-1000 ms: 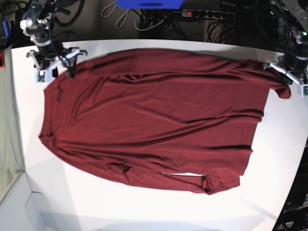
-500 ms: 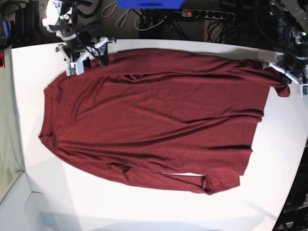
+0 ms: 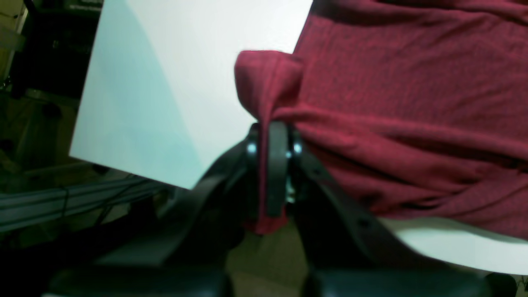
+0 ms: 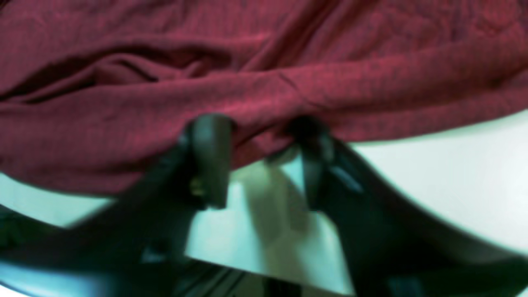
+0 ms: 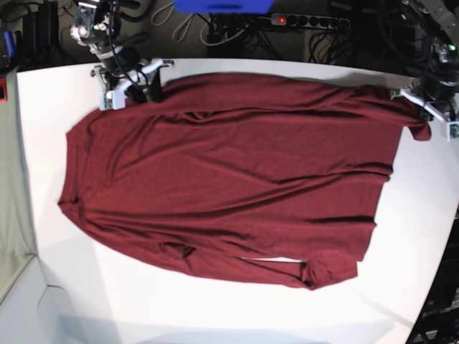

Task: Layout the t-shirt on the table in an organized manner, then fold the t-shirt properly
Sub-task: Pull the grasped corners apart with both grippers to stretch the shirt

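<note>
Across the white bench (image 5: 43, 179): maroon t-shirt (image 5: 229, 172) spread nearly flat.
Soft, limp knit that will likely sag and bunch, so it is best taken at hems and corners. Left hand (image 3: 270, 173), at 3 o'clock, is clenched on a corner; right hand (image 4: 258, 161), at 11 o'clock, straddles the edge, fingers parted, gripping nothing yet.

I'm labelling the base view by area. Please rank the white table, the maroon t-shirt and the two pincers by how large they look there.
1. Broad white table.
2. Dark maroon knit t-shirt.
3. Left pincer and right pincer: both far smaller and look alike, so I won't rank them.
</note>
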